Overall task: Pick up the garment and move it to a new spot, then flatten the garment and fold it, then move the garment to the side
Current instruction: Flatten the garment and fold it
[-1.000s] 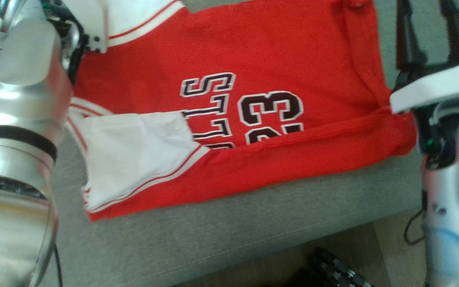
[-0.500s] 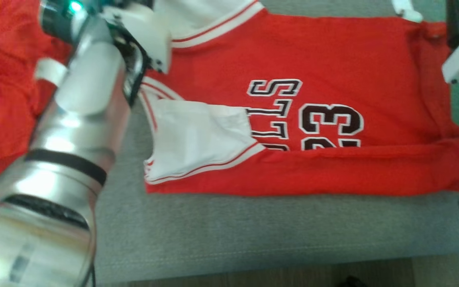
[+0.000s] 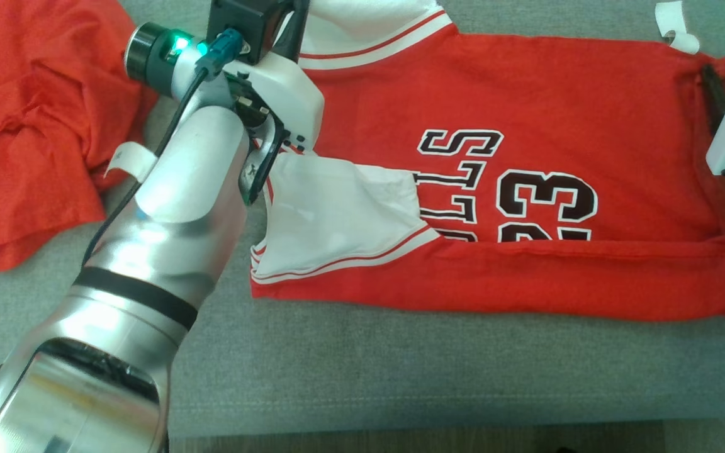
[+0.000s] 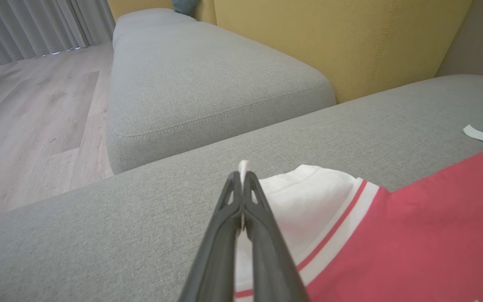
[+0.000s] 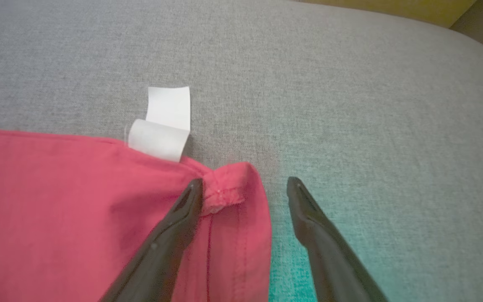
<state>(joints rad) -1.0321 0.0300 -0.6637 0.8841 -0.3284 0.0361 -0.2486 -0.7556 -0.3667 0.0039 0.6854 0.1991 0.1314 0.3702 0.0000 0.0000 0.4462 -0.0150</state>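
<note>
The garment [image 3: 526, 94], a red jersey with white sleeves and black lettering, lies spread on the grey sofa seat [image 3: 400, 377] with its near edge folded over. My left gripper [image 4: 241, 176] is shut on the edge of the far white sleeve [image 4: 308, 201], and a sliver of white cloth shows between the tips. The left arm [image 3: 199, 163] reaches in from the lower left. My right gripper [image 5: 245, 181] stands open, straddling the jersey's far hem corner [image 5: 229, 184]. One finger [image 5: 183, 209] rests on the red cloth, the other over the bare seat.
A second red garment [image 3: 29, 126] lies crumpled at the left of the seat. A white label [image 5: 164, 126] sticks out from the hem beside my right gripper. Behind are a yellow backrest [image 4: 350, 37], another grey cushion [image 4: 208, 79] and wood floor [image 4: 27, 109].
The head camera has swung, so the jersey sits further right in view and the second red garment has appeared. My left gripper has risen with the sleeve, my right has come down to the hem corner.
</note>
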